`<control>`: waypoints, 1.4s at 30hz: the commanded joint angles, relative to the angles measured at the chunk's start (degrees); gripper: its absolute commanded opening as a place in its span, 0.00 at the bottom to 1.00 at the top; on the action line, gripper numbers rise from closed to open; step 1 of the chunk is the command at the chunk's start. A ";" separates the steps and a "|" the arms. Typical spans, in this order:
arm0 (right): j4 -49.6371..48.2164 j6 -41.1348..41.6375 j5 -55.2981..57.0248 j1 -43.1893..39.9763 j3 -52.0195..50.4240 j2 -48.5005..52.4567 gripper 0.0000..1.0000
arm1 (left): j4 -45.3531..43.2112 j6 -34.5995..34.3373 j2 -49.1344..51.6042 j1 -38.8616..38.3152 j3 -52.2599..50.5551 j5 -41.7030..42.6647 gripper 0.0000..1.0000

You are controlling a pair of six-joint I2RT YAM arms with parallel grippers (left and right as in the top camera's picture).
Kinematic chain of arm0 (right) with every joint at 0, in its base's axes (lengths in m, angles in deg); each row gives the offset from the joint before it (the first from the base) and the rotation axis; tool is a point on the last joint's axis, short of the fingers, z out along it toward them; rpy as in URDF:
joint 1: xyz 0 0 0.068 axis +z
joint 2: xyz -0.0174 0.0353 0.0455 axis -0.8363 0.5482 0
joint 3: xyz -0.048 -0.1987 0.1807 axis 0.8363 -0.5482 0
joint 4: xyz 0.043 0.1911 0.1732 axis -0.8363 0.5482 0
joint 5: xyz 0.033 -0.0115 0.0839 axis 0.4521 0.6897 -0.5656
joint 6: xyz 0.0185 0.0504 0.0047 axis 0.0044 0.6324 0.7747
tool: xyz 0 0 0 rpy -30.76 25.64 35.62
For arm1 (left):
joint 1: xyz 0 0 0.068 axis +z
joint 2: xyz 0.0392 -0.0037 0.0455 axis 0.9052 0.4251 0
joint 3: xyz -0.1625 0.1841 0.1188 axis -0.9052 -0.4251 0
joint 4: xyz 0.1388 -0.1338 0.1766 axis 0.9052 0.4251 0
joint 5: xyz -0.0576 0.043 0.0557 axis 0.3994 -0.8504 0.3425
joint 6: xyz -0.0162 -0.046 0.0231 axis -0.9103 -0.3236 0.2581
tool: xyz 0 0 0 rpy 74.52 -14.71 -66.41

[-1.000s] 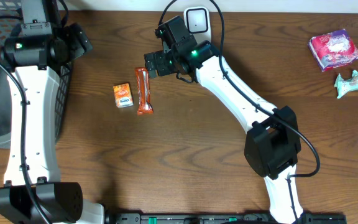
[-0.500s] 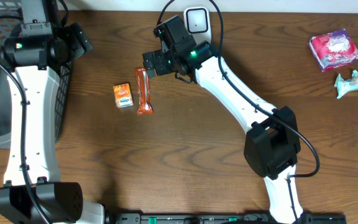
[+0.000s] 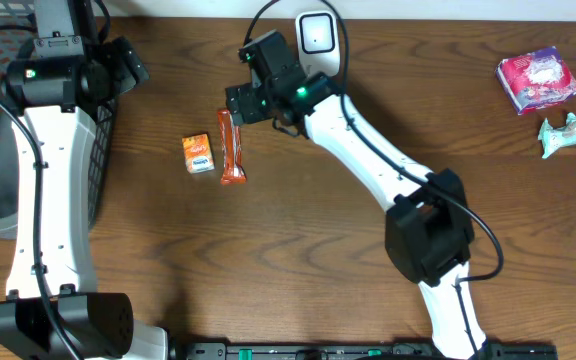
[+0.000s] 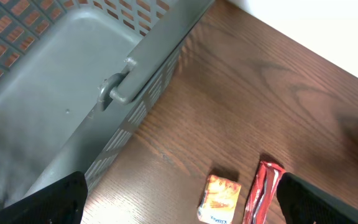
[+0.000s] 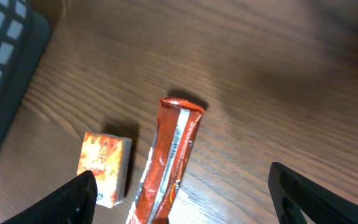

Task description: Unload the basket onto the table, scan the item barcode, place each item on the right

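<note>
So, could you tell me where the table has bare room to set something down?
Widest bare wood: between the two arms, below the orange box and red snack bar. Also free: the strip between the right arm and the pink packet. Crowded: around the red snack bar by the right gripper.

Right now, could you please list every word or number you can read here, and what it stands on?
Nothing is legible in any view.
Small orange cardboard box: print on its face, too blurred.
Long red-orange foil wrapper: white printed strip, too small.
Pink-and-purple plastic packet: markings too small.
</note>
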 commanded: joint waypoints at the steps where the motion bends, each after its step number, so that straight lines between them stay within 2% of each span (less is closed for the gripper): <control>1: -1.25 1.29 -0.50 1.25 0.22 3.21 0.83 | 0.15 -0.57 -0.72 0.83 0.35 -1.18 0.98; 14: -6.47 1.25 -0.50 5.35 0.22 9.64 0.77 | 0.15 -0.57 -0.72 0.83 0.35 -1.18 0.98; 24: -6.45 1.25 1.53 6.40 0.22 9.90 0.65 | 0.15 -0.57 -0.72 0.83 0.35 -1.18 0.98; 27: -6.34 1.22 1.60 6.40 0.22 9.90 0.64 | 0.15 -0.57 -0.72 0.83 0.35 -1.18 0.98; 35: -4.87 1.22 9.18 7.37 0.22 9.92 0.61 | 0.15 -0.57 -0.72 0.83 0.35 -1.18 0.98; 42: -4.46 1.22 10.43 7.76 0.07 9.99 0.56 | 0.15 -0.57 -0.72 0.83 0.35 -1.18 0.98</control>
